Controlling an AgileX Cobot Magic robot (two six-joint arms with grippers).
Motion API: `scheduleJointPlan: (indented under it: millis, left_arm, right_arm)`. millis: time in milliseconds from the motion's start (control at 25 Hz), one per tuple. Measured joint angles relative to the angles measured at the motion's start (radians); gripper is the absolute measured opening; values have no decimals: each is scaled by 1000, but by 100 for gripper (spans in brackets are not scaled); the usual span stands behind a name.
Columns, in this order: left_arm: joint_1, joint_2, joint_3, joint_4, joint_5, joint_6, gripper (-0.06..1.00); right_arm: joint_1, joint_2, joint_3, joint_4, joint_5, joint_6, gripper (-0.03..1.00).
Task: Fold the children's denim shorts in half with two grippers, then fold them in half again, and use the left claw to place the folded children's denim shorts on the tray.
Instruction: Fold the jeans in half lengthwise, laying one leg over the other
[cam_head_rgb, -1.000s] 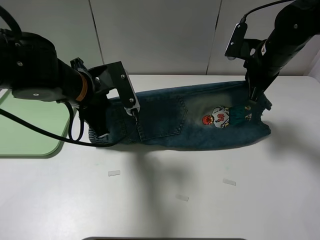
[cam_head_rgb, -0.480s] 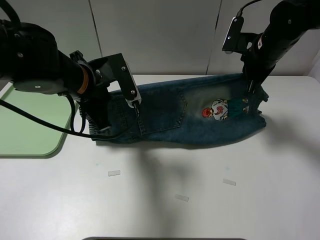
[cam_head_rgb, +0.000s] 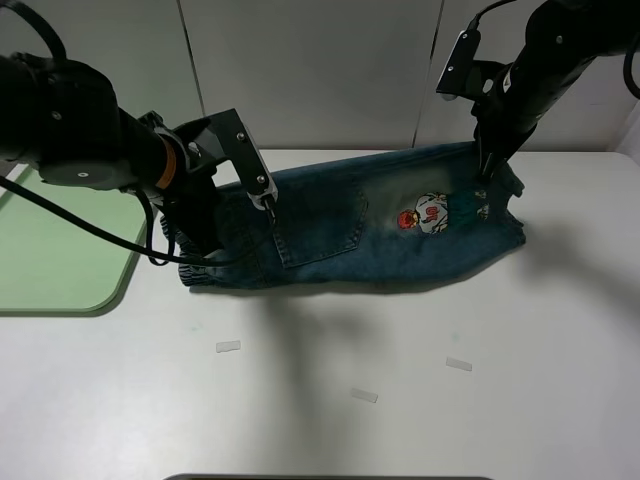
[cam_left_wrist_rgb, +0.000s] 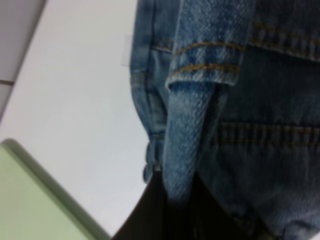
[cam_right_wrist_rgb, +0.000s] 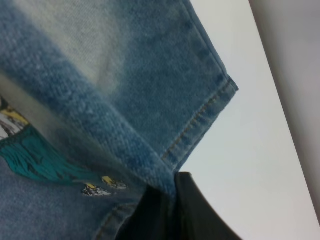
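Children's denim shorts (cam_head_rgb: 350, 225): held up by both grippers over the white desk (cam_head_rgb: 400, 400), centre of the scene towards the far side. Long axis runs left to right, the right end a little farther off. Gathered waistband at the left end, leg hems at the right. Cartoon patch (cam_head_rgb: 425, 217) faces up on the right half; a stitched pocket (cam_head_rgb: 320, 230) lies left of it.

Left claw (cam_head_rgb: 268, 205): bulky black arm with an orange ring comes in from the left and slants down over the waistband end. In the left wrist view its dark fingers (cam_left_wrist_rgb: 150, 210) are closed on a fold of denim with orange stitching.

Right gripper (cam_head_rgb: 482, 178): slimmer arm with a grey box drops steeply from the far right onto the far corner of the leg hem. In the right wrist view the fingers (cam_right_wrist_rgb: 200, 215) pinch the hemmed edge, with the teal of the patch just beside them.

Tray (cam_head_rgb: 50, 270): pale green, at the left edge of the desk, cut off by the frame, apart from the shorts; a corner also shows in the left wrist view.

Hard to make out: the left arm hides part of the waistband. Both wrist views are blurred and cut the fingers off at the frame edge. Three small pale strips (cam_head_rgb: 228, 347) lie on the near desk; what they are is unclear.
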Motion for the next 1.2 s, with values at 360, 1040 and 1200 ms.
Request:
scheduleJointPlan:
  millis: [360, 1040, 1200]
  left_arm:
    - [55, 72, -27, 23, -39, -81, 2]
    - [136, 84, -38, 41, -161, -90, 4]
    - [163, 85, -27, 41, -14, -91, 38]
  right_arm:
    - [-2, 63, -65, 21, -12, -1, -3]
    - [-22, 100, -75, 42, -70, -7, -3]
    - [-52, 100, -77, 31, -64, 0, 15]
